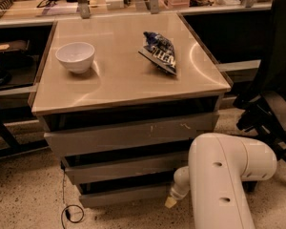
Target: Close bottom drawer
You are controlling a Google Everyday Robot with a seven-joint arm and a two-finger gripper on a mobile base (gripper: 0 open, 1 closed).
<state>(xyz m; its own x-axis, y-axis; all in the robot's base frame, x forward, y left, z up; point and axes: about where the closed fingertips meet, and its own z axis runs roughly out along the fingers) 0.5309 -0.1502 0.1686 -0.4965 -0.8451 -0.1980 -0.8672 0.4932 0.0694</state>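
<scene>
The bottom drawer point(125, 195) is the lowest of three grey drawer fronts in the cabinet under the tan table top point(124, 80). Only its plain front strip shows, with a dark gap above it; its floor is hidden. My white arm point(224, 175) comes in from the lower right. My gripper point(171, 201) is at the arm's end, low by the floor, touching or very near the right end of the bottom drawer's front. Most of it is hidden behind the arm.
A white bowl point(75, 56) and a blue snack bag point(158, 51) lie on the table top. A black cable point(70, 213) lies on the speckled floor at the cabinet's left. A dark office chair point(271, 94) stands at right. Shelves with clutter run behind.
</scene>
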